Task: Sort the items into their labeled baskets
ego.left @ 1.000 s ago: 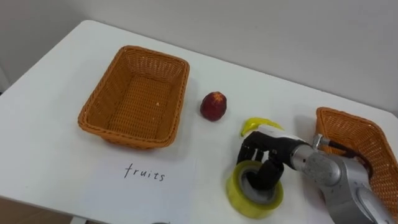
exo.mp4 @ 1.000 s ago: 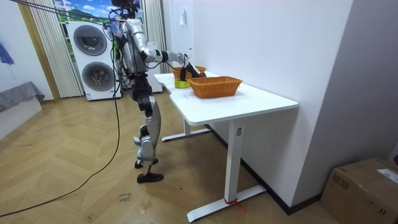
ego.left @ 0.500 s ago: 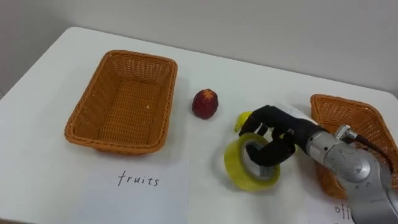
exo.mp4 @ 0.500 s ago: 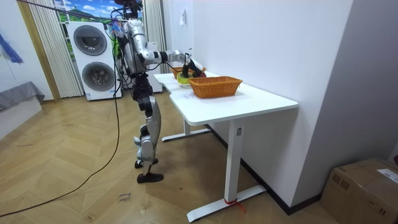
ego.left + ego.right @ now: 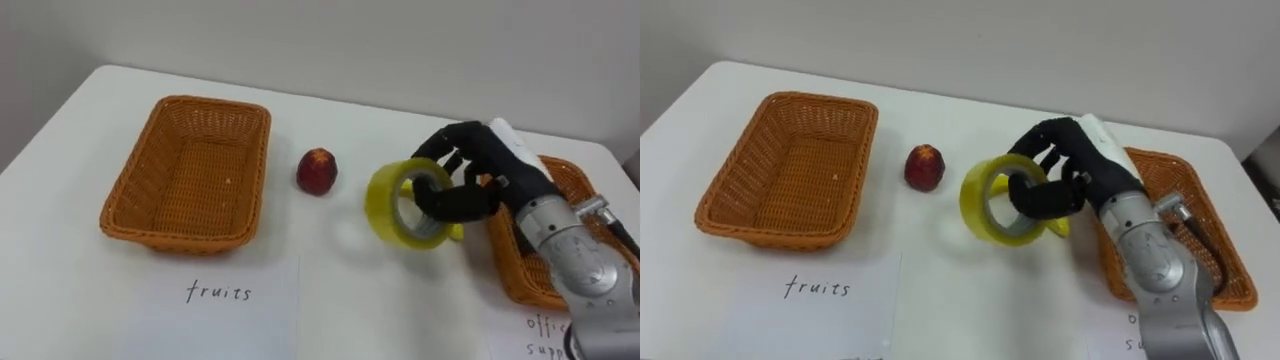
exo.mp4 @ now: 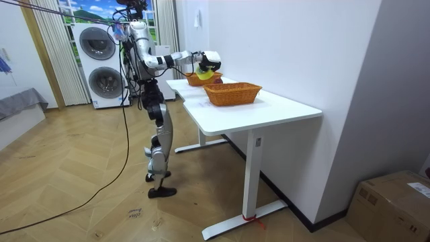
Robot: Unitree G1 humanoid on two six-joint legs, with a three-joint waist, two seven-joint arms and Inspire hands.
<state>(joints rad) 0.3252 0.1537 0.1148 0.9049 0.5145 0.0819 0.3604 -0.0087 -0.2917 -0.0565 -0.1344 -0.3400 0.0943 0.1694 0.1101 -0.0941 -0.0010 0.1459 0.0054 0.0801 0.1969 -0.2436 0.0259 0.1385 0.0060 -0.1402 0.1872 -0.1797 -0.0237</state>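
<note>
So far nothing has been sorted, as far as I can judge. The fruit basket [image 5: 128, 190] is bare inside, with a paper label [image 5: 225, 295] on the worktop [image 5: 360, 300] just in front of it. A red fruit [image 5: 316, 171] lies on the worktop just to the right of that basket, not touching it.

The tape [image 5: 383, 203], a yellow roll, is in the right hand [image 5: 490, 165]. Its thumb is hooked through the hole and its fingers are curled over the rim, so the roll hangs tilted and clear of the worktop. It is farther right of the fruit basket than the red fruit, and just short of the second basket [image 5: 515, 275], which sits well to the right. The hand and forearm cover most of that basket, so I cannot tell what it holds.

A yellow bit [image 5: 1061, 228] peeps out under the hand, perhaps a banana. I cannot say for sure.

The step in hand looks like carrying the tape over to the second basket. What is left is to drop the tape there, then put the red fruit, and the yellow thing if it is fruit, into the fruit basket.
</note>
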